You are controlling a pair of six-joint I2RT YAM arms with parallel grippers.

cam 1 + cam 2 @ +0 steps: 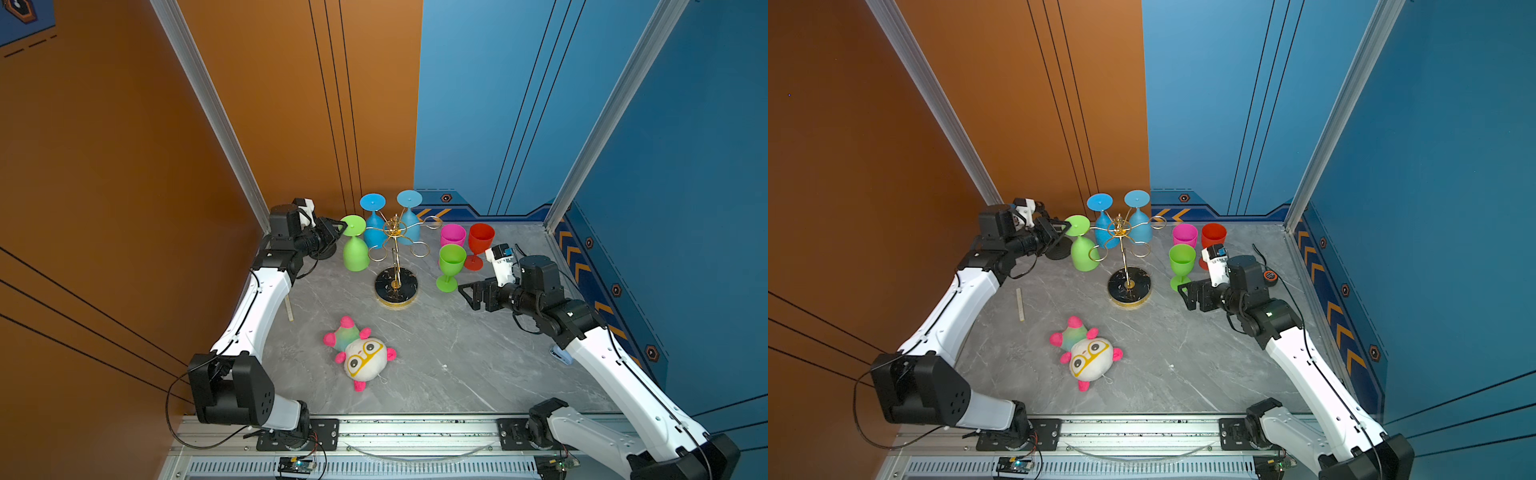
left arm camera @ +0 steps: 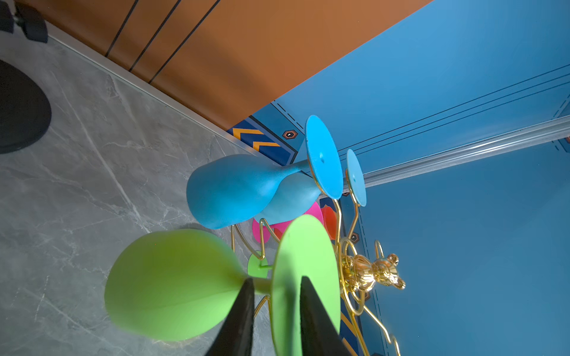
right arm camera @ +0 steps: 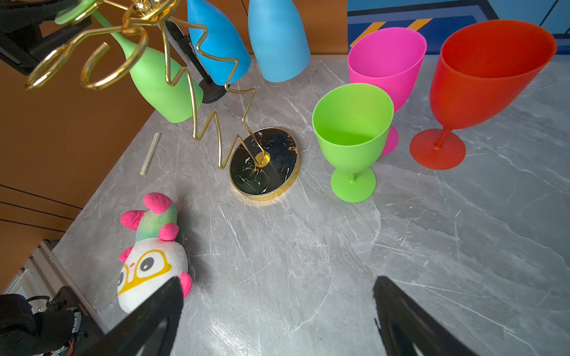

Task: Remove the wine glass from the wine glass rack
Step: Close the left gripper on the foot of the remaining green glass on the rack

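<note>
Left pincer (image 2: 276, 280) is seen closed in on the foot of the green wine glass (image 1: 355, 254), with one finger set under the foot beside the stem and the other laid over its flat face. The foot appears to be clamped between them, though how firmly cannot be told. That glass is hung bowl-down and slightly tilted at the outer end of an arm of the wine glass rack (image 1: 395, 286), which is stood near the middle of the far edge of the tabletop (image 1: 457, 353). Two blue glasses (image 1: 374, 235) are hung on neighbouring arms. Toward the far right corner, three upright glasses (image 1: 451, 266) are stood on the tabletop, off the rack. Right pincer (image 3: 277, 283) is held with its jaws wide apart over bare tabletop, and nothing is seen between them. The grasp is judged to be made or nearly so. The glass has not yet been slid off its arm or set down.
</note>
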